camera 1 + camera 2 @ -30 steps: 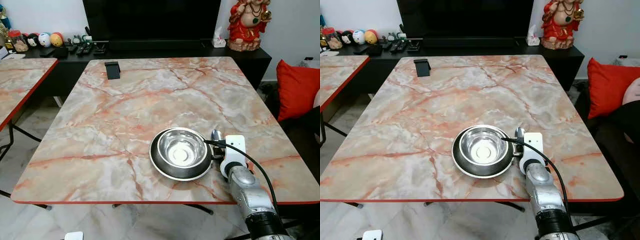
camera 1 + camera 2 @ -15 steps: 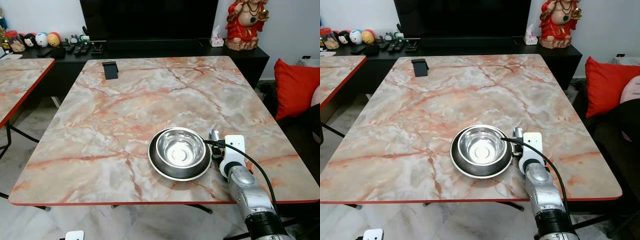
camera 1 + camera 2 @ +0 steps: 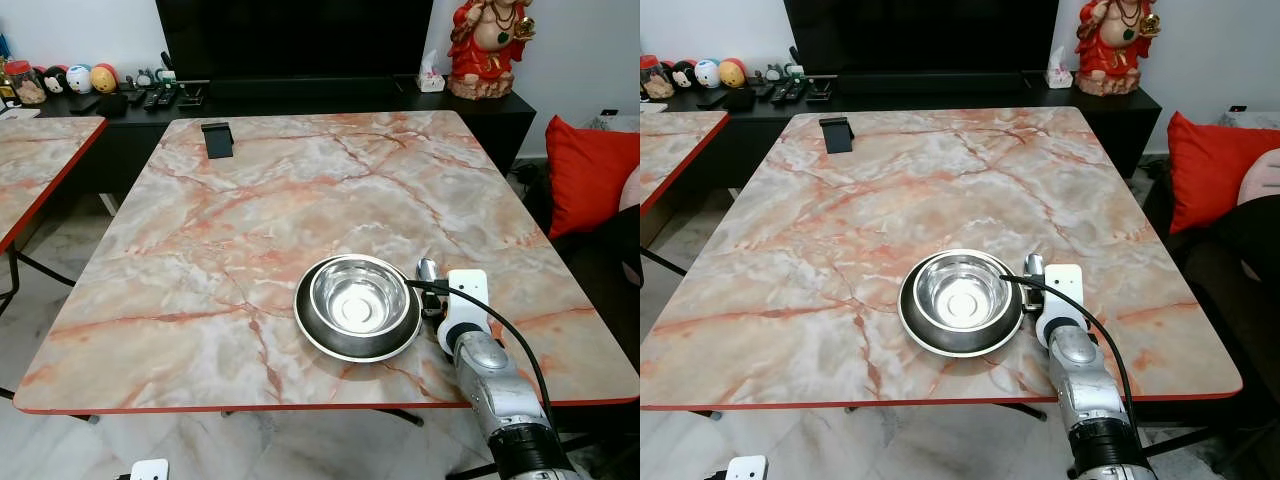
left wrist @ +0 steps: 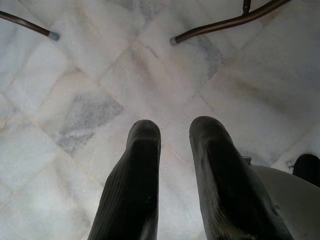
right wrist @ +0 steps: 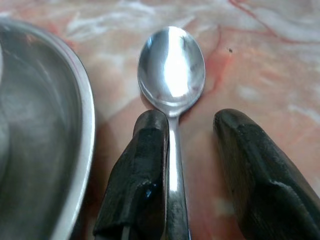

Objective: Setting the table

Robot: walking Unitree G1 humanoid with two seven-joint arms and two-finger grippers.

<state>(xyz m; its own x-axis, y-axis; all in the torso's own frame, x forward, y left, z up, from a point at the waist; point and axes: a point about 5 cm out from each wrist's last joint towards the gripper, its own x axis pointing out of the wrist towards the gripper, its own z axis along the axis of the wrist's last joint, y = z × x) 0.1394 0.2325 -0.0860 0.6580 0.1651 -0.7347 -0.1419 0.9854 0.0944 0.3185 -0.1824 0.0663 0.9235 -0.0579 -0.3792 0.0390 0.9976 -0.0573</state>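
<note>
A steel bowl (image 3: 360,297) sits in a dark steel plate (image 3: 312,330) near the front right of the marble table (image 3: 250,220). Just right of the plate lies a steel spoon (image 5: 171,67), flat on the table with its bowl pointing away from me. My right gripper (image 5: 192,122) is low over the spoon's handle and open, one finger (image 5: 145,165) touching the handle and the other apart from it. From the head, the right gripper (image 3: 432,300) shows beside the plate's rim. My left gripper (image 4: 175,130) hangs open over the marble floor.
A black phone stand (image 3: 215,139) stands at the table's far left. A second marble table (image 3: 40,160) is at my left. Behind are a dark console with remotes (image 3: 170,97) and a red statue (image 3: 489,45). A red cushion (image 3: 590,170) lies at the right.
The whole picture has shifted slightly as the camera moved. The right gripper stays at the spoon beside the plate; nothing on the table has moved.
</note>
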